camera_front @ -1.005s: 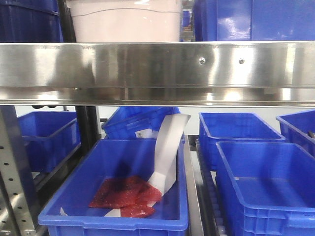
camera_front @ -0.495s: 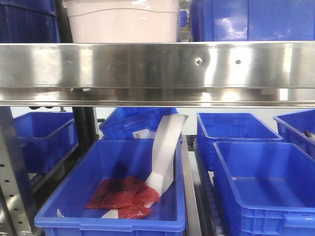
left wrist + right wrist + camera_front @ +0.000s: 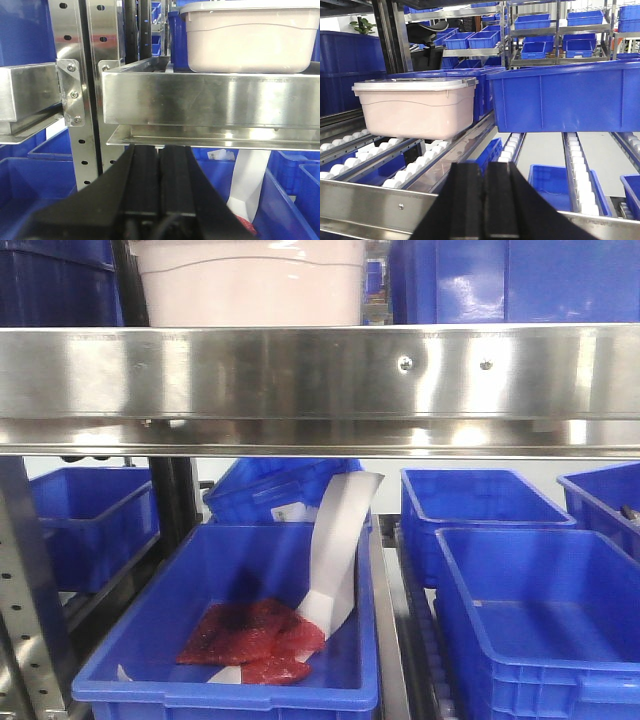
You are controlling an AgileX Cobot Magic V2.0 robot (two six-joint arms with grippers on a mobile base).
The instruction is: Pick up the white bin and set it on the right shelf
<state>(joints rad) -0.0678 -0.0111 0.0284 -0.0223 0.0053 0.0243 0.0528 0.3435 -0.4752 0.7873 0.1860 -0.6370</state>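
A: Pinkish plastic, the white bin [image 3: 415, 107] sits lidded on the rollers [image 3: 415, 170] of the steel shelf [image 3: 300, 370], beside a blue crate [image 3: 560, 100].

B: Probably stiff and smooth. Grab both short sides under the rim.

A: Both grippers, left [image 3: 159, 165] and right [image 3: 485, 182], have fingers pressed together, empty.

Bkgd: steel racks [image 3: 555, 30] w/ blue crates [image 3: 532, 21] (potted plant [image 3: 364, 25] far left)

You see white bin [image 3: 417, 107]: pale pinkish-beige, wavy side line, whiter lid. Right shelf [image 3: 300, 375]: shiny silver steel. Crates [image 3: 525, 615]: saturated blue. Bag [image 3: 250, 640] inside one crate: red. Paper strip [image 3: 340, 545]: white. Both hands [image 3: 159, 170] [image 3: 485, 192]: matte black.
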